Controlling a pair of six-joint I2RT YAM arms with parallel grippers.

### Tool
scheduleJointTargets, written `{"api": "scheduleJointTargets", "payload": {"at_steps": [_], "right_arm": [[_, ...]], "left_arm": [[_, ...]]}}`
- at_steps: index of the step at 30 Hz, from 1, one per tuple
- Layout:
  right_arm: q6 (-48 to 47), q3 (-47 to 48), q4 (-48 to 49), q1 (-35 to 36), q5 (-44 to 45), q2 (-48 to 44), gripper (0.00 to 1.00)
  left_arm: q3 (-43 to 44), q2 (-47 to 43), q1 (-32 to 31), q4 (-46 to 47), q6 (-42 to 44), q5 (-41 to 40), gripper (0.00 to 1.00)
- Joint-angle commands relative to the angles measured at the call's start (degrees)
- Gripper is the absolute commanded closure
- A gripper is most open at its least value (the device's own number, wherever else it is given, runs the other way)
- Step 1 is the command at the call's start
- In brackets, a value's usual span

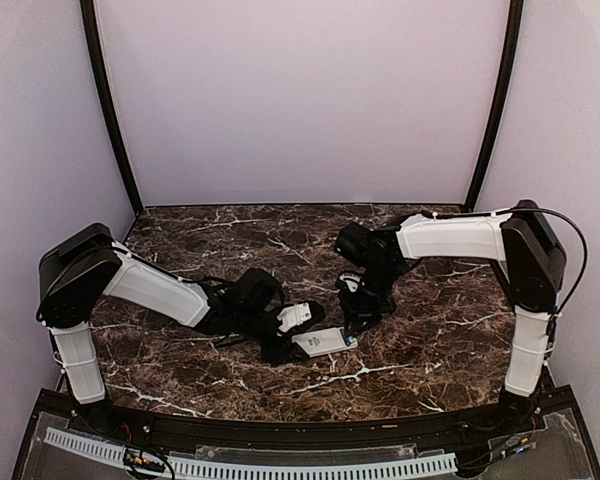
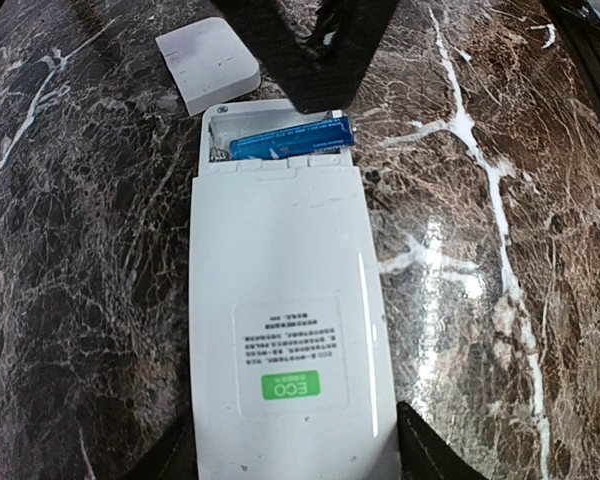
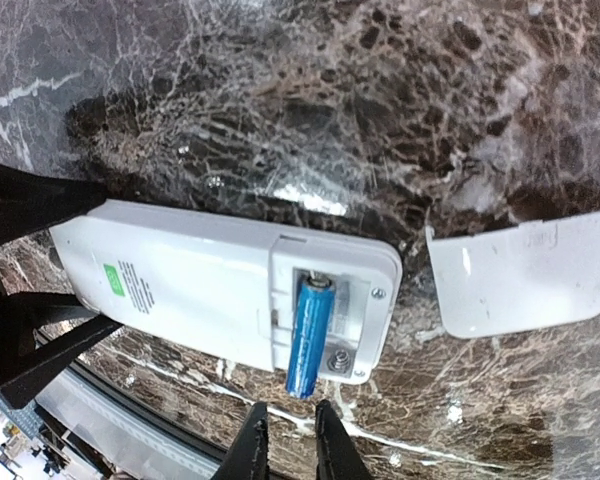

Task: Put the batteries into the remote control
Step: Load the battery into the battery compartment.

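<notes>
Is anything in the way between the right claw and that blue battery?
Nothing visible. The battery lies slanted in the open bay of the remote, one end poking toward the right claw; the white cover lies off to the side.

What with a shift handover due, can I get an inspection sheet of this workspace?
Surface: dark marbled table.
Job's things: remote lies back up, bay open; one blue battery lies crooked in it; second battery not seen.
Clutter: white cover on the table beside the remote's open end.
Grippers: left claw grips the remote's label end; right claw slightly open, empty, near the battery.
Cables: black cable loops along the right arm.
Surroundings: pale walls, black corner posts.
</notes>
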Motion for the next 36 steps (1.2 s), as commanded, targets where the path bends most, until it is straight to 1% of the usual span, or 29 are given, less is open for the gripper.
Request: {"api": "scheduleJointTargets", "payload": {"at_steps": [1, 9, 11, 13, 16, 17, 36], "right_arm": [[0.87, -2.55, -2.03, 0.42, -1.91, -2.85, 0.85], [3.91, -6.31, 0.85, 2.29, -5.41, -3.04, 0.85], [4.0, -6.6, 1.45, 2.45, -5.31, -2.48, 0.87], [4.02, -6.41, 1.59, 2.45, -4.7, -1.9, 0.93], [3.73, -5.81, 1.66, 2.45, -3.97, -1.35, 0.99], [3.61, -5.74, 1.8, 2.45, -3.93, -1.13, 1.0], [1.22, -2.93, 1.09, 1.94, -0.2, 1.76, 1.0]], "left_arm": [[-0.67, 0.96, -0.52, -3.29, 0.13, 2.54, 0.74], [-0.65, 1.03, -0.5, -3.29, 0.16, 2.59, 0.74], [-0.59, 1.04, -0.49, -3.34, 0.17, 2.61, 0.74], [-0.59, 1.07, -0.48, -3.44, 0.17, 2.58, 0.74], [-0.59, 1.07, -0.47, -3.47, 0.15, 2.59, 0.73], [-0.59, 1.09, -0.5, -3.42, 0.16, 2.58, 0.73], [-0.5, 1.06, -0.39, -3.55, 0.16, 2.66, 0.73]]}}
